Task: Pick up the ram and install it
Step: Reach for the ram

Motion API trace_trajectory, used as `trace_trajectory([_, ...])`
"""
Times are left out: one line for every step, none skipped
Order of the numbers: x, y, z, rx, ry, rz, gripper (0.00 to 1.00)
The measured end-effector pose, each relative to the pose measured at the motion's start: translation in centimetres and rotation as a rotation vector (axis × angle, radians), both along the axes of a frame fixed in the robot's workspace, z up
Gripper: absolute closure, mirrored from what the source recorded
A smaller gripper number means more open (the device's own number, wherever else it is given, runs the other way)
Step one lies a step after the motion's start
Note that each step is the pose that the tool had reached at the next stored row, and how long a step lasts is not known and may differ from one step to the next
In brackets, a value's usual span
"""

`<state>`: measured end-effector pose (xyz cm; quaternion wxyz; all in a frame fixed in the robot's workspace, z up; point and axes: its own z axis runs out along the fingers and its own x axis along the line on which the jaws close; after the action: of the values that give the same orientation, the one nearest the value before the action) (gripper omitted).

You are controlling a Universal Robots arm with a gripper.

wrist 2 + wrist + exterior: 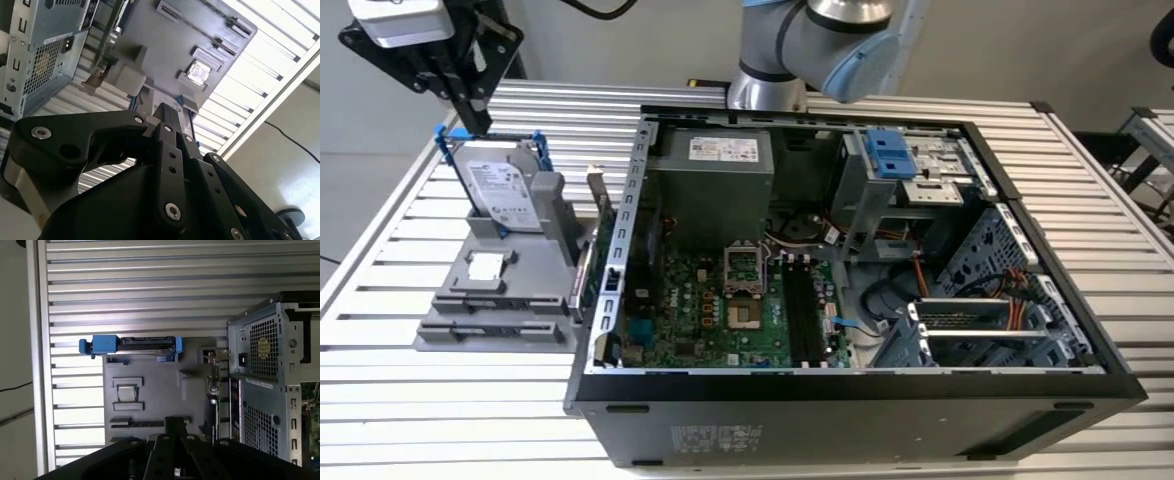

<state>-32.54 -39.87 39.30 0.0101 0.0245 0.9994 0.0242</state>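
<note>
My gripper [476,122] hangs at the far left of the exterior view, just above the back end of a silver-labelled hard drive [500,190] in a blue frame. Its black fingers [167,117] look pressed together with nothing between them. The ram [602,225] appears as a thin dark strip in the low holders across the grey fixture's [494,310] front. In both wrist views it shows as a narrow strip, the ram [216,390] [106,47], in the fixture's holders. Long black slots [803,315] lie on the green motherboard [707,320] inside the case.
The case and fixture rest on a slatted metal table [440,410]. The arm's base [774,60] rises behind the case. A power supply [714,180] and a drive cage with blue tabs [894,155] fill the case's far side. The case wall stands between fixture and motherboard.
</note>
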Motion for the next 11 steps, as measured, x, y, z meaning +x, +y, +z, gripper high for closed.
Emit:
trace_trajectory([-0.13,0.00,0.00,0.0000,0.0000,0.005,1.00])
trace_trajectory([-0.26,0.01,0.00,0.0000,0.0000,0.009,1.00])
trace_trajectory([-0.41,0.02,0.00,0.0000,0.0000,0.013,1.00])
trace_trajectory([-0.56,0.03,0.00,-0.0001,0.0000,0.017,1.00])
trace_trajectory([-0.71,0.04,0.00,0.0000,0.0001,0.019,1.00])
trace_trajectory([-0.87,0.06,0.00,-0.0001,0.0001,0.022,1.00])
trace_trajectory([-1.05,0.07,0.00,-0.0001,0.0001,0.023,1.00])
trace_trajectory([-1.22,0.08,0.00,-0.0001,0.0001,0.024,1.00])
trace_trajectory([-1.38,0.09,0.00,0.0000,0.0000,0.025,1.00])
trace_trajectory([-1.54,0.09,0.00,-0.0001,0.0001,0.026,1.00])
trace_trajectory([-1.68,0.10,0.00,-0.0001,0.0001,0.026,1.00])
